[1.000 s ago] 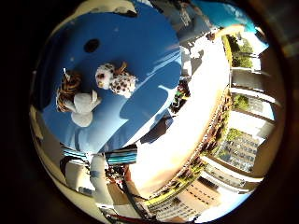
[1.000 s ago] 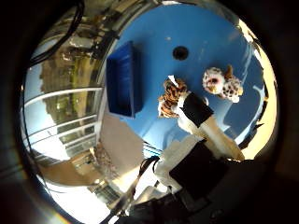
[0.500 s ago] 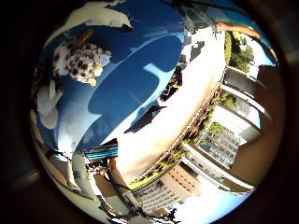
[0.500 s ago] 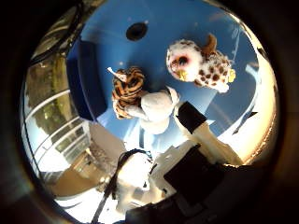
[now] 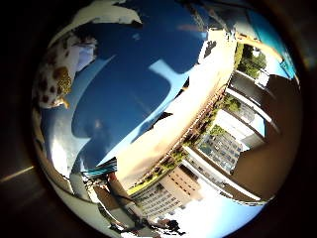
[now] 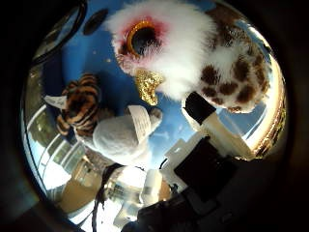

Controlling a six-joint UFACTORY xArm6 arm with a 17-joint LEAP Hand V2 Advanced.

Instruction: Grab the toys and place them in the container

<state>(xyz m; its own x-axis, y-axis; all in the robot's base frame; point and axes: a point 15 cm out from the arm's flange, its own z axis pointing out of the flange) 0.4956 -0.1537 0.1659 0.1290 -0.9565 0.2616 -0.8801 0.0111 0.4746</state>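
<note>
Hand point(image 6: 207, 159): white and black parts reach in from the palm; one black-tipped finger point(image 6: 197, 107) lies against the owl's underside. Fingers look fairly straight, none seen wrapped round anything; it holds nothing that can be made out.

Owl point(image 6: 193, 58): white face, pink-ringed eye, gold glitter beak, brown-spotted body. Fills much of the thumb-side view, so very close to the palm. Lies on the table.

Tiger point(image 6: 79, 104): striped plush with a white tag, near the owl. A pale grey plush part with a label lies between it and the hand; whether that belongs to the tiger cannot be told.

Table point(image 5: 148, 84): blue top; a dark round hole shows beyond the owl.

Container: not clearly seen in either view.

Risks, as judged: soft round owl may roll or be pushed aside if the fingers close off-centre; fingers may snag fur only and drop it on the lift; the neighbouring tiger may get dragged along.
</note>
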